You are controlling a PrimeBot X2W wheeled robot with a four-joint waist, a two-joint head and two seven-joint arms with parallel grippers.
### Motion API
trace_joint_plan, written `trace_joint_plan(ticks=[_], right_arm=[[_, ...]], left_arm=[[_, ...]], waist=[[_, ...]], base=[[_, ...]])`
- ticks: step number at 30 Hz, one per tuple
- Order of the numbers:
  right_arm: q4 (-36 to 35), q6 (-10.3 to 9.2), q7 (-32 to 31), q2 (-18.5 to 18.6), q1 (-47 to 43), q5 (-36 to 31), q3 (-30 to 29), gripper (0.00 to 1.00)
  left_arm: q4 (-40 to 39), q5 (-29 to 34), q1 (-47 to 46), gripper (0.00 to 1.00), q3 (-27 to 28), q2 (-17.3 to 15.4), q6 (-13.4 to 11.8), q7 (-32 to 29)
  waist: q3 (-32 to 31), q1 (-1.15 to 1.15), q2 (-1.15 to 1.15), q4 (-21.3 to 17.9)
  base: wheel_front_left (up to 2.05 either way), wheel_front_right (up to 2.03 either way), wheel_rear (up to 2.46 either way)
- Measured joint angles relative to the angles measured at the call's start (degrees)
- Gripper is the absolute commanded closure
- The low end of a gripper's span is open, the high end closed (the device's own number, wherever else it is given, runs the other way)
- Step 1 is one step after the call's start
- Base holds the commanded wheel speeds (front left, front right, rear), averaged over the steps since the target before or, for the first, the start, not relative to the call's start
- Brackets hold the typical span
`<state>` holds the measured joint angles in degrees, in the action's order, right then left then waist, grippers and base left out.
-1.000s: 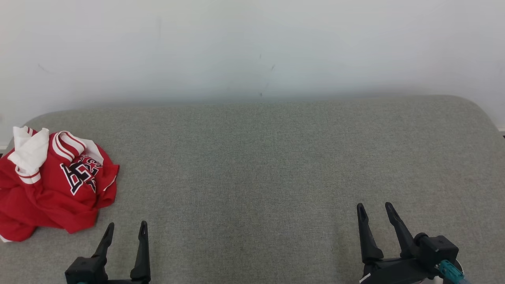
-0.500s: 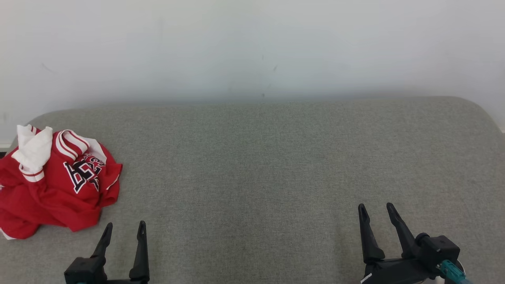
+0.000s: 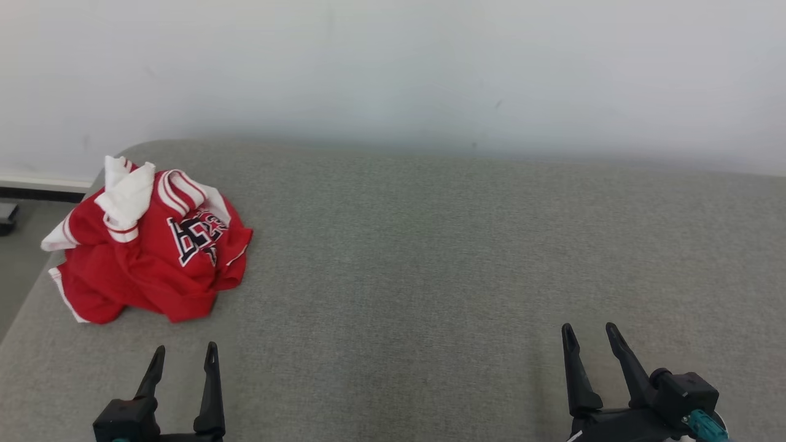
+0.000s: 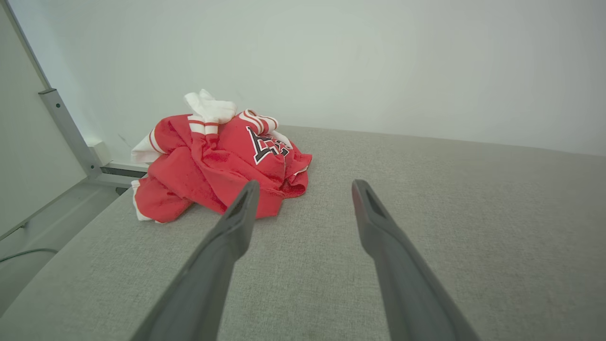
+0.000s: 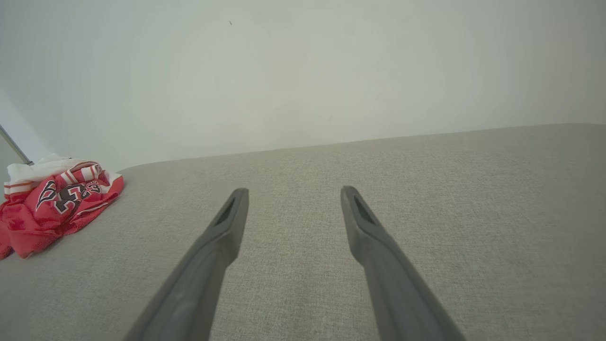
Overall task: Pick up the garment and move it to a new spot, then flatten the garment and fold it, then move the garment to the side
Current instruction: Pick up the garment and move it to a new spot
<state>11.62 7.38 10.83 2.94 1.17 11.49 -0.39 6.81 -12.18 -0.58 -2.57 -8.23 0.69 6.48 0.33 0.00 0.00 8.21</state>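
The garment [image 3: 147,252] is a red jersey with white trim and black lettering, crumpled in a heap near the far left corner of the grey padded surface [image 3: 430,245]. My left gripper [image 3: 184,353] hovers open at the lower left, short of the heap and a little to its right. In the left wrist view the garment [image 4: 218,158] lies ahead and left of the left gripper [image 4: 303,187], whose spread fingers hold nothing. My right gripper [image 3: 589,331] stands open at the lower right, far from the cloth. The right wrist view has the garment [image 5: 52,203] at its left edge, with the right gripper [image 5: 293,192] over bare fabric.
A white wall [image 3: 393,67] rises directly behind the padded surface. The surface's left edge [image 3: 31,307] drops to a grey floor with a dark baseboard [image 3: 37,193]. A metal frame post [image 4: 66,130] stands at the left in the left wrist view.
The head camera has turned left, so the whole picture shifted right and the surface's left edge came into sight. The garment lies as before and both grippers stay open.
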Motion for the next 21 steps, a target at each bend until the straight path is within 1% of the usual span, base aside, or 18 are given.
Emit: trace_joint_plan(ticks=[8,21], right_arm=[[0.2,0.0,-0.09,0.0,-0.06,-0.01,-0.05,0.0],[0.43,0.0,-0.33,0.0,-0.39,0.01,0.33,0.0]], left_arm=[[-0.14,-0.35,0.45,0.0,0.46,-0.34,-0.97,0.08],[-0.18,-0.82,1.5,0.0,0.65,-0.78,-1.81,0.24]], waist=[[0.09,0.0,0.0,6.76],[-0.45,0.0,0.0,15.33]], base=[[0.0,0.0,0.0],[0.0,0.0,0.0]])
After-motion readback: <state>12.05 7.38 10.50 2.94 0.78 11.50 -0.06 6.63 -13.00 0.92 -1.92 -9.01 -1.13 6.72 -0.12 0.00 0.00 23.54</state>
